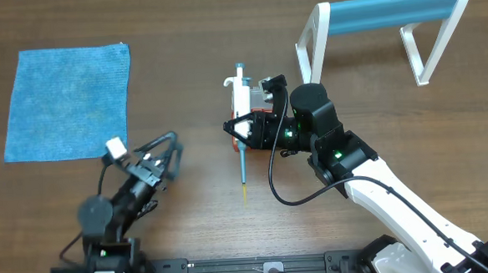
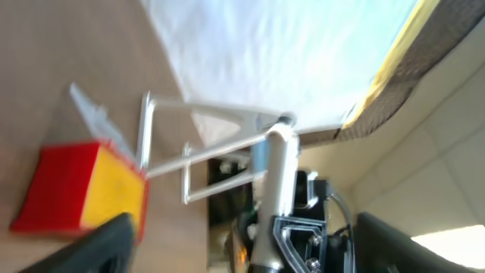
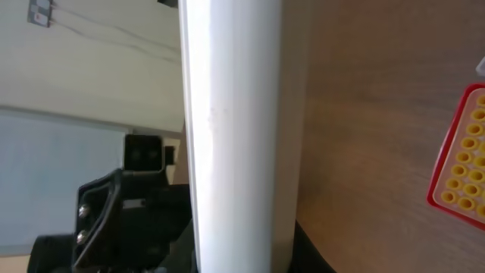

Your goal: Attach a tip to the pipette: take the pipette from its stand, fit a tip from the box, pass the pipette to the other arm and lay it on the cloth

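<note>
Showing wooden table (image 1: pixel 189 39) lying flat, grain running side to side in top view, also appearing brown in both wrist views. Showing pale wall (image 3: pixel 83 76) carrying small grey fitting (image 3: pixel 38 11). Showing beige ceiling panels (image 2: pixel 447 152) in left wrist view.

Top view bright, even light; faint soft shadows on table (image 1: pixel 207 239). Left wrist view: large blown-out white glare. Right wrist view evenly lit.
</note>
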